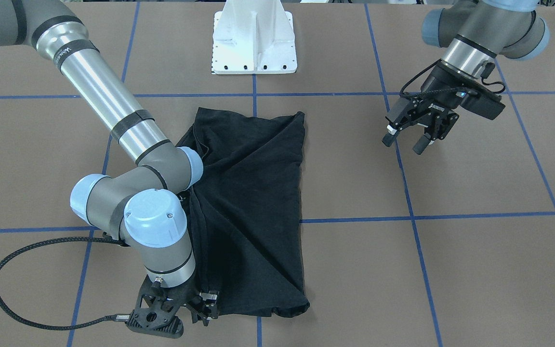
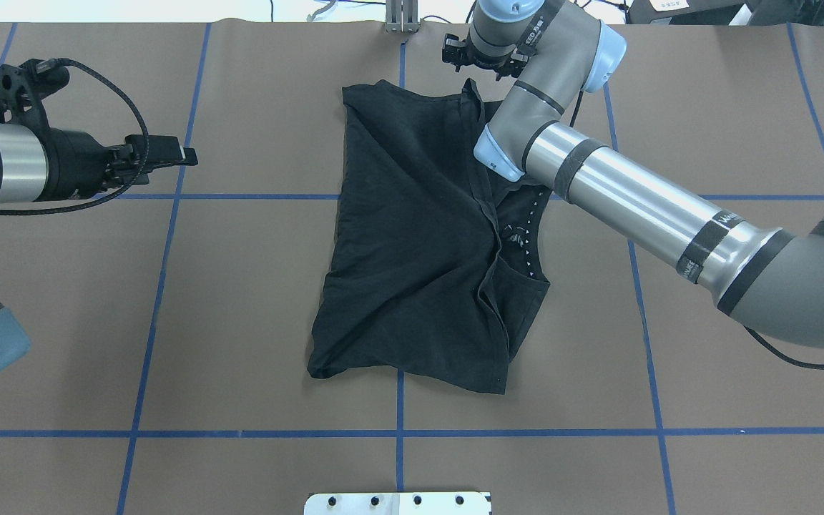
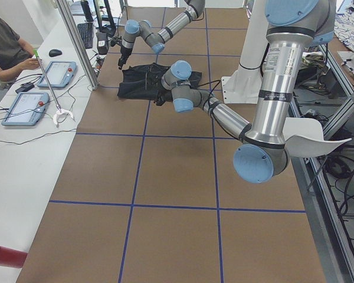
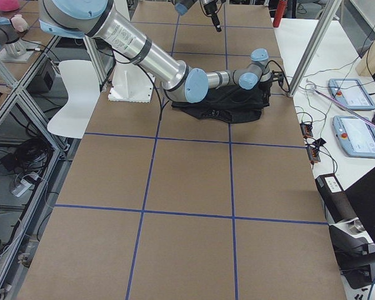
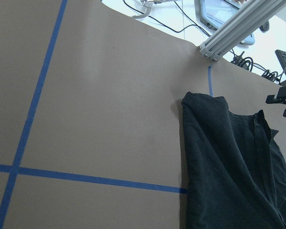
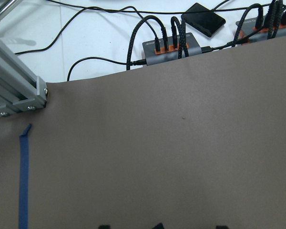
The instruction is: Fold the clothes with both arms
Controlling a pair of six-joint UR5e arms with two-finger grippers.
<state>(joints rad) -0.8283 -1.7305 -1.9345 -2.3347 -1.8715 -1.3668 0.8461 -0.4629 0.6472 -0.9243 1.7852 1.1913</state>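
Observation:
The black T-shirt (image 1: pixel 253 202) (image 2: pixel 412 250) lies folded lengthwise at the table's middle, with small white marks (image 2: pixel 519 239) showing on the uncovered strip. My right gripper (image 1: pixel 205 308) (image 2: pixel 480 61) is low at the shirt's far corner. In the right wrist view its black fingertips (image 6: pixel 102 226) show wide apart, so it is open, with a small peak of cloth between them. My left gripper (image 1: pixel 405 143) (image 2: pixel 187 154) hangs open above bare table, well off the shirt's side. The left wrist view shows the shirt's (image 5: pixel 229 167) edge.
The white mounting pedestal (image 1: pixel 253 43) stands at the robot's side of the table. Blue tape lines (image 2: pixel 398 433) grid the brown surface. An aluminium post (image 2: pixel 401 18), cables and a hub (image 6: pixel 171 45) sit past the far edge. A person (image 3: pixel 6 47) sits by tablets (image 4: pixel 356 134).

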